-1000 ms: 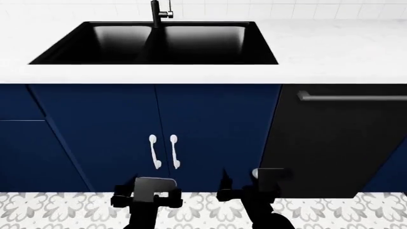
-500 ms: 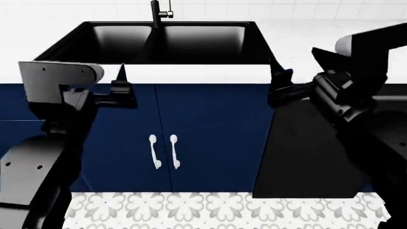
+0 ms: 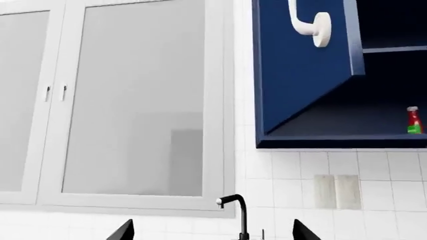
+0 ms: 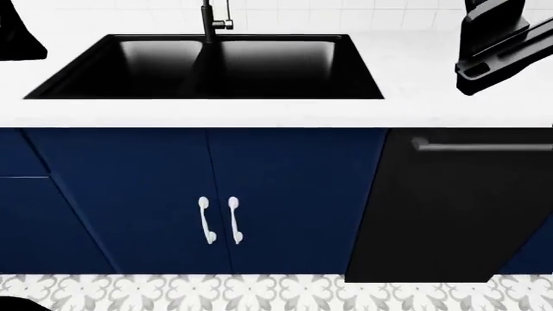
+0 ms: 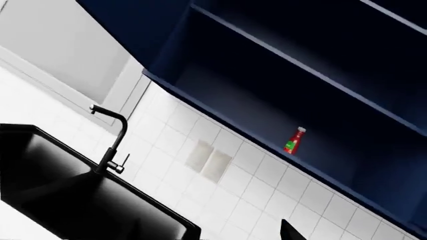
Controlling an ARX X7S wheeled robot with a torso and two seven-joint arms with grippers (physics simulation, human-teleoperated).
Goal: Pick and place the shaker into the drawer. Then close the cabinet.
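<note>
The shaker shows on the bottom shelf of the open wall cabinet, and no pulled-out drawer shows. The navy base cabinet under the counter has both doors shut, with curved white handles. Both arms are raised high: a part of the left arm and of the right arm show at the head view's upper corners. My left gripper is open and empty, and faces the window and faucet. My right gripper shows one fingertip set far to one side; the other is lost against the black sink. It holds nothing.
A black sink with a black faucet sits in the white counter. A black panel with a grey bar handle is at the right. A navy wall cabinet stands open, with the red shaker on its bottom shelf.
Both arms rose from low in front of the cabinet doors to above the counter. The head view shifted slightly, so the counter and sink sit lower in the picture.
</note>
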